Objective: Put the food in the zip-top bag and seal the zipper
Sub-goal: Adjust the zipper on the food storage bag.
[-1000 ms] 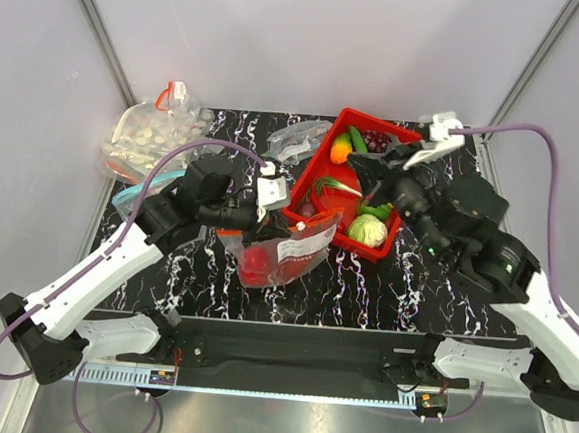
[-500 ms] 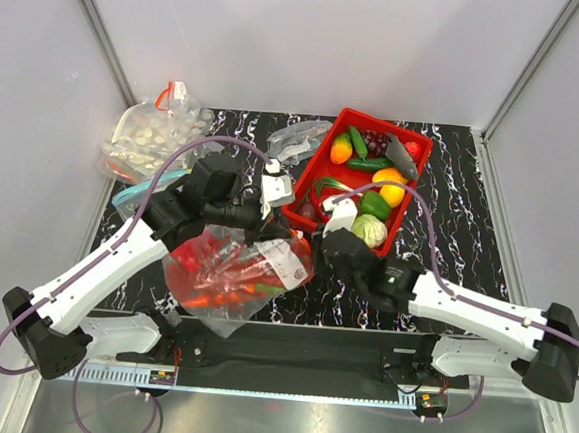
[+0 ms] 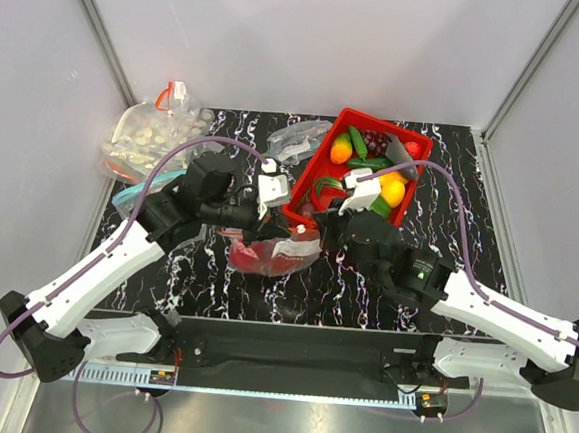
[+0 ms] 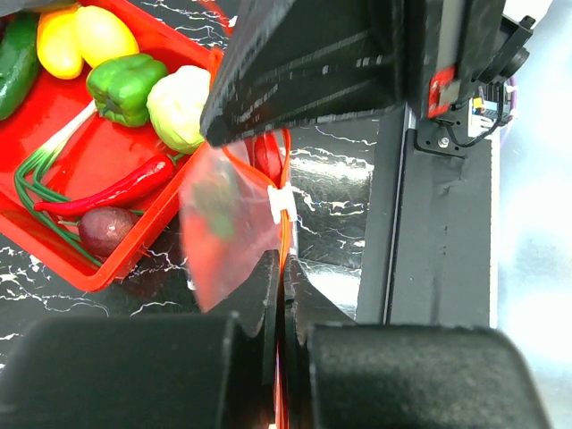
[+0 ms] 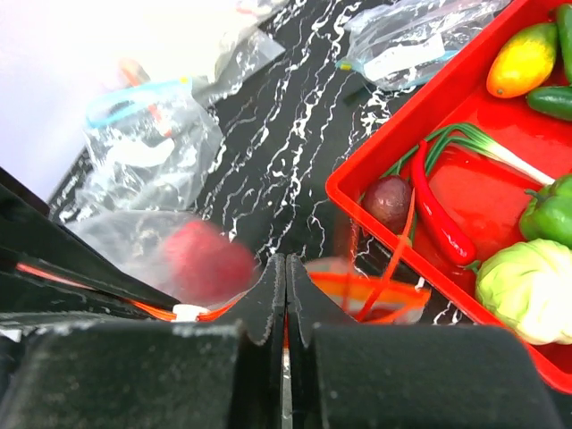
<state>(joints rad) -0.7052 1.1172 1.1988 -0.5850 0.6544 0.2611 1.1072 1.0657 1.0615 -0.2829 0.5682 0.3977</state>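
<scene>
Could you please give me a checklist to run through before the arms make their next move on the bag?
1. Left fingers clamped on the zipper: ok, the strip runs between them.
2. Right fingers clamped on the zipper: ok.
3. Food in the zip-top bag: ok, red pieces show through the plastic.
4. Zipper shut along its whole length: cannot tell, folds and fingers hide it.
5. Bag free of the red tray: cannot tell, it lies close to the tray's near corner.
</scene>
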